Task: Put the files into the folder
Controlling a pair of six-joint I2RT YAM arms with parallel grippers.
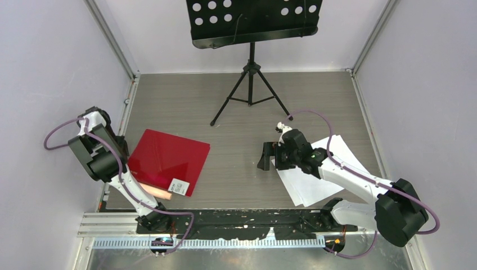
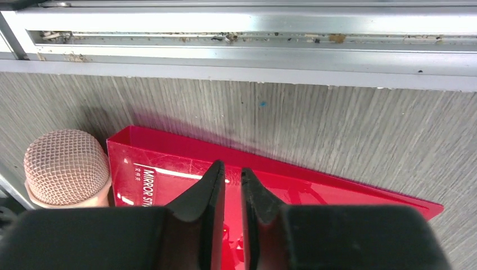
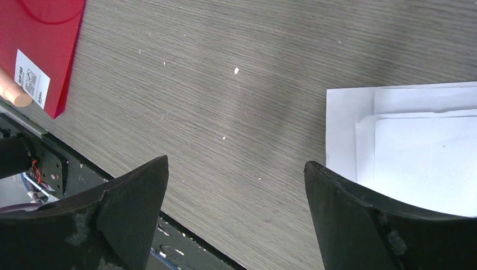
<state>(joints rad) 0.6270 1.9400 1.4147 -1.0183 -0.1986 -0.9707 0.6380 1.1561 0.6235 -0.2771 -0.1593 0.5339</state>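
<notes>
Folder (image 1: pixel 169 157): crimson, closed, flat on the left of the desk (image 1: pixel 242 129), white label (image 1: pixel 179 187) at its near corner.
Files (image 1: pixel 306 188): loose white sheets on the right, well apart from the folder.
Left gripper (image 2: pixel 230 169): over the folder's edge, jaws nearly together; whether they pinch it I cannot tell.
Right gripper (image 3: pixel 236 166): jaws wide apart, empty, just beside the files.

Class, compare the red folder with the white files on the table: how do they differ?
The folder is crimson and glossy; the files are plain white. The folder is one closed piece bearing a small label; the files are loose sheets, fanned unevenly. The folder sits left, the files right. Both lie on the table.
</notes>
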